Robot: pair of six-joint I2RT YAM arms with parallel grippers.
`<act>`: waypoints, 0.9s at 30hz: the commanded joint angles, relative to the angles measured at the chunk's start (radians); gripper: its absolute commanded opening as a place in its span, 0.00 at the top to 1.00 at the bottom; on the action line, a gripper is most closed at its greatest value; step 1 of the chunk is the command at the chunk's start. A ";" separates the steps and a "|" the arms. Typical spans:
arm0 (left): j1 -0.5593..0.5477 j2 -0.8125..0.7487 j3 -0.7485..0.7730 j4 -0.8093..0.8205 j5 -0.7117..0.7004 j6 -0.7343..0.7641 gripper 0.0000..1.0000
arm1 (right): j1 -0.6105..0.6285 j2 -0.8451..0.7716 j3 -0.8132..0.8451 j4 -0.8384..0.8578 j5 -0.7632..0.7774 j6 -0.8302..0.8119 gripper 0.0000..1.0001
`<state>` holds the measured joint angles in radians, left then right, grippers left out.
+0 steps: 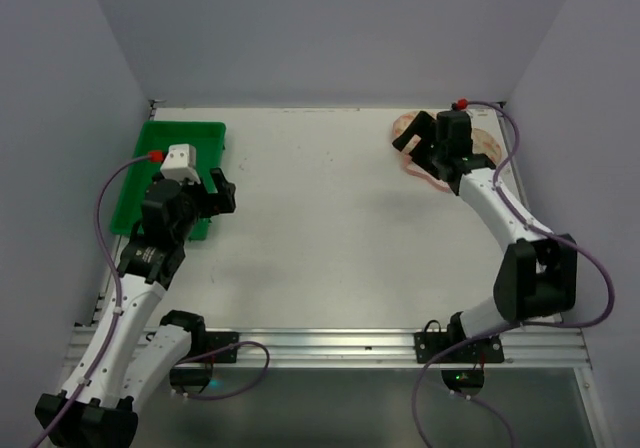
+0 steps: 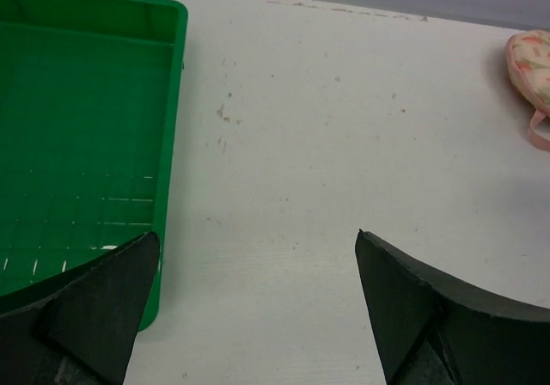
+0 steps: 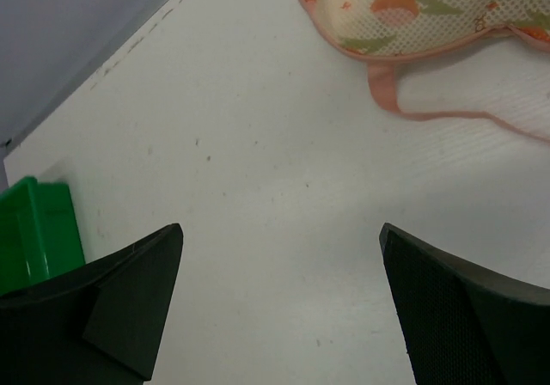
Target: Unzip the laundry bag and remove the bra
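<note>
Top external: the left gripper hangs over the near right corner of a green tray at the table's far left, well apart from the work; the right gripper reaches into the far right corner, where the laundry bag lies flat and partly hidden under the wrist; the reach suggests an approach to the bag, with the zip not yet touched.

Left wrist: the left gripper stands wide and empty above bare table; the tray sits just beside its left finger, holding nothing visible, probably waiting to receive the bra; the bag shows only as a printed edge at the far right, its pink loop trailing down.

Right wrist: the right gripper is likewise spread wide, gripping nothing, its fingers apart from the bag; the bag's pink-edged rim and loop lie ahead and to the right; a corner of the tray peeks in at the left; the zip pull cannot be made out, so the gripper likely must find it before closing.
</note>
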<state>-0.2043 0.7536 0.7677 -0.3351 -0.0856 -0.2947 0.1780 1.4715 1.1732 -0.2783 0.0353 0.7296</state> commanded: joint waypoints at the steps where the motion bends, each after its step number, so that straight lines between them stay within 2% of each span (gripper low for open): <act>1: 0.002 -0.005 -0.015 0.104 -0.029 0.032 0.00 | -0.037 0.134 0.092 0.102 0.083 0.187 0.01; 5: 0.002 -0.004 -0.037 0.097 -0.037 0.032 0.00 | -0.083 0.336 0.169 0.129 0.126 0.330 0.01; 9: 0.003 0.007 -0.044 0.085 -0.051 0.037 0.00 | -0.117 0.438 0.195 0.168 0.126 0.485 0.01; 22: 0.003 0.061 -0.048 0.090 -0.025 0.035 0.00 | -0.155 0.619 0.195 0.376 0.104 0.697 0.02; 24: 0.003 0.064 -0.050 0.088 -0.025 0.035 0.00 | -0.158 0.638 0.186 0.409 0.101 0.706 0.07; 26: 0.003 0.066 -0.050 0.088 -0.025 0.035 0.00 | -0.163 0.650 0.180 0.436 0.101 0.709 0.19; 27: 0.003 0.067 -0.050 0.088 -0.026 0.035 0.00 | -0.164 0.659 0.178 0.447 0.095 0.711 0.34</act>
<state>-0.2039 0.8188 0.7216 -0.2932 -0.1104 -0.2707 0.0257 2.1033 1.3441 0.0837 0.1101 1.3933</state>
